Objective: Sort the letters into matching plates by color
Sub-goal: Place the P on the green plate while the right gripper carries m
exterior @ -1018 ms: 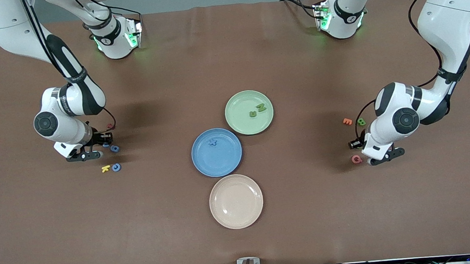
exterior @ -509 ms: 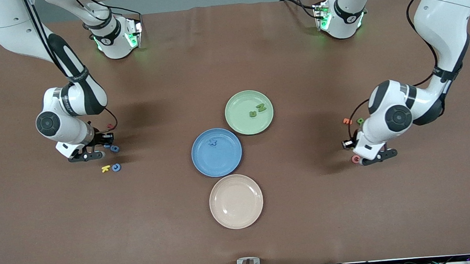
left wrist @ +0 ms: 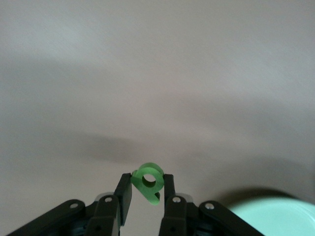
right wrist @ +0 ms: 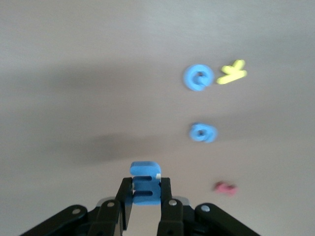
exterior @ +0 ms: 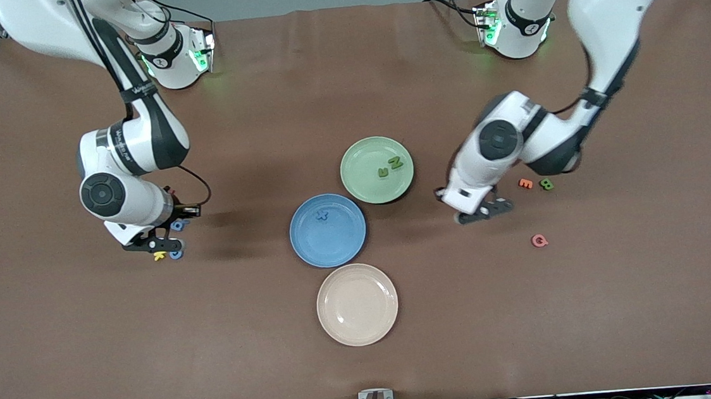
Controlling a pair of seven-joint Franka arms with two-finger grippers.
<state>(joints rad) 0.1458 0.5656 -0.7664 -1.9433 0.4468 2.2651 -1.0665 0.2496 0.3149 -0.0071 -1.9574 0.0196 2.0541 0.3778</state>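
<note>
My left gripper is shut on a green letter and holds it over bare table beside the pale green plate, toward the left arm's end. The plate's rim shows in the left wrist view. Two green letters lie in that plate. Another green letter lies on the table. My right gripper is shut on a blue letter, over two blue letters on the table. The blue plate holds one blue letter.
A beige plate stands nearer the front camera than the blue plate. An orange letter lies beside the loose green one, and a pink letter nearer the camera. A yellow letter and a pink-red letter lie by the blue letters.
The left arm has swung from beside the pink letter toward the pale green plate, carrying the green letter. The right gripper has moved a little toward the plates, over the blue and yellow letters.
</note>
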